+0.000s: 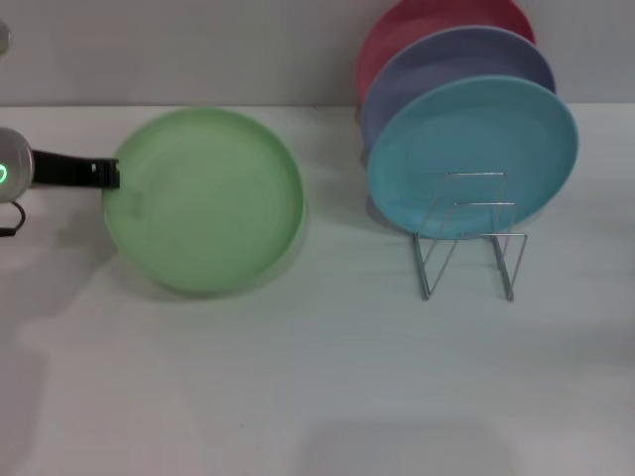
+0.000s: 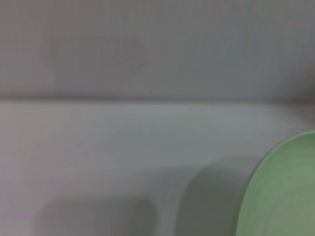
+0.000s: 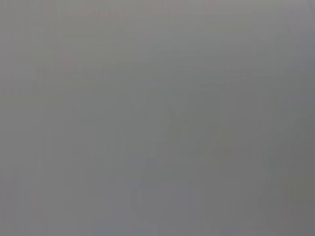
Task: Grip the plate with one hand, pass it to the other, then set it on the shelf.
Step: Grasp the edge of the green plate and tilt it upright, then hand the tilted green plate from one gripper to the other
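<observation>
The light green plate (image 1: 203,201) hangs above the white table on the left and casts a shadow under its right edge. My left gripper (image 1: 111,176) reaches in from the left, its black fingers shut on the plate's left rim. In the left wrist view only a curved piece of the plate (image 2: 285,191) shows, with its shadow on the table. On the right stands the wire shelf (image 1: 466,248). My right gripper is in no view; the right wrist view is plain grey.
A light blue plate (image 1: 474,154) leans upright in the shelf, with a lavender plate (image 1: 446,59) and a pink plate (image 1: 417,25) behind it. The white table (image 1: 327,377) stretches toward me, and a wall runs behind it.
</observation>
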